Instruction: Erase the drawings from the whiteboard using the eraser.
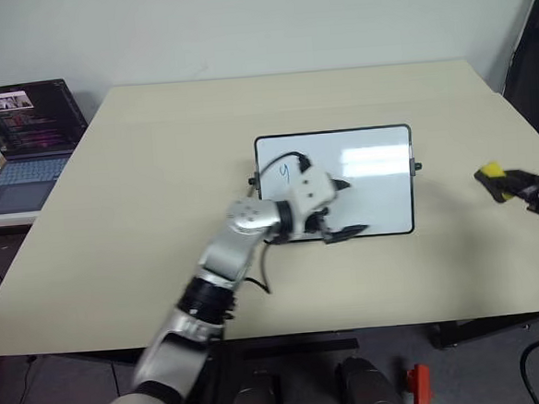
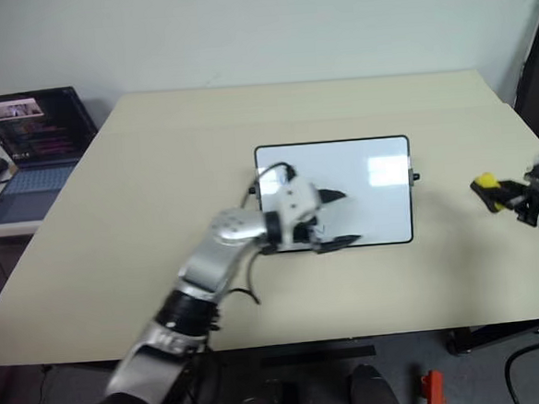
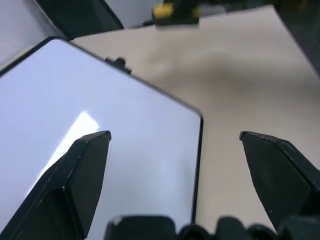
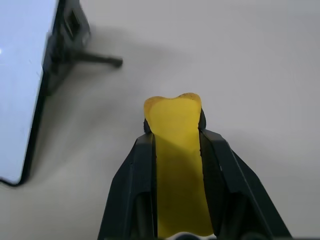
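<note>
R end effector (image 4: 176, 150) clamped on eraser (image 1: 492, 172), off table; L end effector (image 1: 344, 208) wide open over whiteboard (image 1: 378, 171).

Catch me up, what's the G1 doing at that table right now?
It is set to wipe a whiteboard. The right gripper is shut on the small yellow block eraser, held above the beige table, off to the right of the glossy white black-framed whiteboard. The left gripper is open over the board's near edge. A thin blue pen squiggle is not yet erased.
</note>
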### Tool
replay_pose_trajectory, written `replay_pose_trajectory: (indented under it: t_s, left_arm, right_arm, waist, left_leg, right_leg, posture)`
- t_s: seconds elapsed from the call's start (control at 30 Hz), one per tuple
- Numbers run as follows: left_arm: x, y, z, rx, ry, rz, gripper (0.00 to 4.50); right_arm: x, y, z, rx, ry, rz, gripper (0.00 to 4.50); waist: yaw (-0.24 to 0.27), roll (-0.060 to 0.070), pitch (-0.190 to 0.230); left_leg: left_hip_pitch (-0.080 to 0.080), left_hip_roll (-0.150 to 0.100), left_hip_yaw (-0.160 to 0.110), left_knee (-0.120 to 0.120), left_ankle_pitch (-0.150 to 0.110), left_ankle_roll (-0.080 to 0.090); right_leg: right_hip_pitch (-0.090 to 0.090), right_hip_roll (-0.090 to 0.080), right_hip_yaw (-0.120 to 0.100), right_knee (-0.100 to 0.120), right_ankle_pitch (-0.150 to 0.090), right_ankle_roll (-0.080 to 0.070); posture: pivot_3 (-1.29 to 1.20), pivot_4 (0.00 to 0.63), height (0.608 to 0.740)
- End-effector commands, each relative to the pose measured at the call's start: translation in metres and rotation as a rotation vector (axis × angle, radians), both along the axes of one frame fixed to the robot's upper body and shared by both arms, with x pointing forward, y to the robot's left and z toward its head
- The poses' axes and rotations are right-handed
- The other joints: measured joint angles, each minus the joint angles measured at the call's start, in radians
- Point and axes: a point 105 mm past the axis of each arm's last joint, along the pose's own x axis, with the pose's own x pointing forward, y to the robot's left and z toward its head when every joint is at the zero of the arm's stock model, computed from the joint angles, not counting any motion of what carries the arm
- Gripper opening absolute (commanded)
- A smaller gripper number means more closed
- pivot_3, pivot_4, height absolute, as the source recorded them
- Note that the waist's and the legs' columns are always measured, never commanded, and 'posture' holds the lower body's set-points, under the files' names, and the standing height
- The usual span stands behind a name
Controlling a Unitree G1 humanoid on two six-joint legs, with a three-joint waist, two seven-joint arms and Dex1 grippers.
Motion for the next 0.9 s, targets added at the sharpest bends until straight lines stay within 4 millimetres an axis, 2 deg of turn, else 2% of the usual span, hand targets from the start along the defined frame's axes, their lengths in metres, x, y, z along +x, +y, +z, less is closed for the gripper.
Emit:
replay_pose_trajectory:
  t_s: [0.03, 0.17, 0.27, 0.4, 0.53, 0.7, 0.9]
  left_arm:
    - [-0.001, 0.027, 0.015, -0.020, -0.034, 0.036, 4.50]
    - [0.014, 0.073, 0.017, -0.048, -0.027, 0.206, 4.50]
    - [0.013, 0.101, 0.008, -0.008, -0.026, 0.283, 4.50]
    - [0.007, 0.124, 0.002, 0.015, -0.013, 0.335, 4.50]
    - [-0.001, 0.145, -0.005, 0.036, -0.004, 0.381, 4.50]
    - [-0.008, 0.157, -0.005, 0.033, -0.045, 0.410, 4.50]
    - [-0.014, 0.153, -0.002, -0.002, -0.055, 0.418, 4.50]
  right_arm:
    - [0.001, 0.038, 0.049, -0.002, -0.144, 0.113, 0.86]
    - [0.005, 0.088, 0.067, -0.016, -0.193, 0.261, 0.86]
    - [0.011, 0.133, 0.077, 0.003, -0.229, 0.396, 0.86]
    - [0.014, 0.203, 0.077, 0.004, -0.238, 0.609, 0.86]
    - [0.016, 0.261, 0.063, -0.073, -0.241, 0.773, 0.86]
    - [0.035, 0.297, 0.039, -0.242, -0.273, 0.819, 0.85]
    - [0.070, 0.310, 0.027, -0.432, -0.331, 0.769, 0.85]
  waist:
    - [0.000, 0.000, 0.000]
    - [0.007, -0.001, 0.001]
    - [0.004, -0.001, 0.001]
    - [0.001, -0.001, 0.001]
    - [0.006, -0.001, 0.001]
    - [0.017, -0.001, 0.001]
    - [0.020, -0.002, 0.001]
  left_leg:
    - [0.000, 0.001, 0.000, 0.000, 0.000, 0.000]
    - [-0.001, 0.001, -0.002, 0.002, 0.000, 0.000]
    - [-0.003, 0.002, -0.003, 0.003, 0.000, 0.000]
    - [-0.005, 0.002, -0.004, 0.003, 0.000, 0.000]
    - [-0.007, 0.002, -0.007, 0.003, 0.000, 0.000]
    - [-0.013, 0.001, -0.009, 0.005, 0.000, 0.000]
    - [-0.014, 0.001, -0.008, 0.005, 0.000, 0.000]
  right_leg:
    - [0.000, 0.000, 0.000, 0.000, 0.000, 0.000]
    - [0.001, -0.001, -0.001, 0.000, 0.000, 0.000]
    - [0.000, -0.001, -0.002, 0.000, 0.000, 0.000]
    - [-0.002, -0.001, -0.003, 0.000, 0.000, 0.000]
    - [-0.004, -0.001, -0.005, 0.000, 0.000, 0.000]
    - [-0.009, -0.003, -0.007, 0.000, 0.000, -0.001]
    - [-0.012, -0.003, -0.007, 0.002, 0.001, -0.001]
  posture:
    - [0.00, 0.150, 0.740]
    - [0.00, 0.150, 0.740]
    - [0.00, 0.150, 0.740]
    - [0.00, 0.150, 0.740]
    - [0.00, 0.150, 0.740]
    - [0.00, 0.150, 0.740]
    - [0.00, 0.150, 0.740]
